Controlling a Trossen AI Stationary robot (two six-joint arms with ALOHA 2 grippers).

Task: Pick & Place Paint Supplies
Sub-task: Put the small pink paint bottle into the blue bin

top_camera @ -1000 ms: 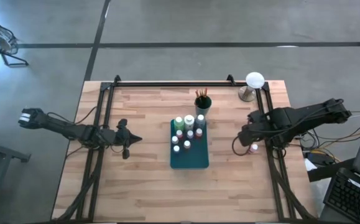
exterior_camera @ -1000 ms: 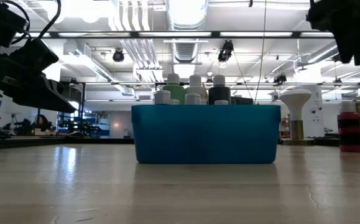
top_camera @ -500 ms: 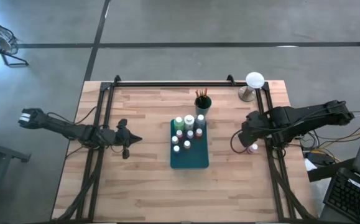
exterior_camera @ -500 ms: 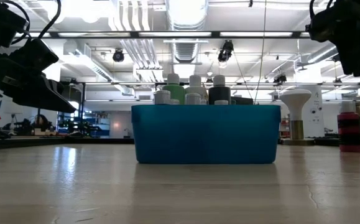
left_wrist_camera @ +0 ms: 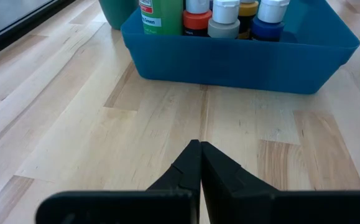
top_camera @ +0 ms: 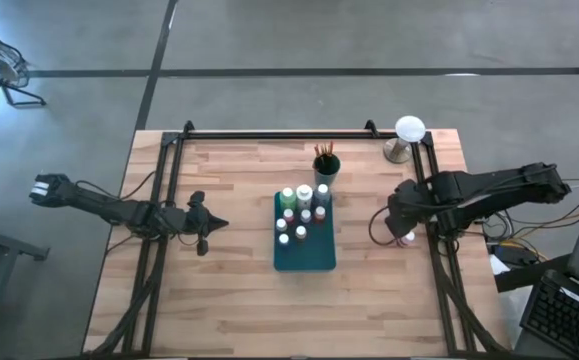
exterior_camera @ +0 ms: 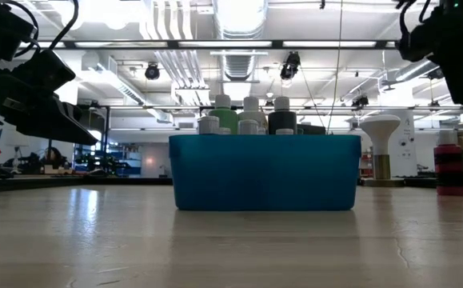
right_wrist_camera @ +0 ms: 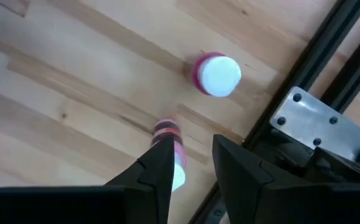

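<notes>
Right wrist view, bottle [right_wrist_camera: 175, 163] below right gripper [right_wrist_camera: 191, 162] fingers

We see a light wooden plank table [top_camera: 229, 270] edged by a black frame. Near its centre stands a teal tray [top_camera: 305, 250], long sides running twelve to six. Just off the tray's one o'clock corner sits a dark cup [top_camera: 326, 166]. Toward two o'clock a white-domed object [top_camera: 407, 131] stands on its stand. At three o'clock, by the frame rail, two small white-capped bottles [right_wrist_camera: 216, 73] stand on the planks; we think both are reddish.
</notes>
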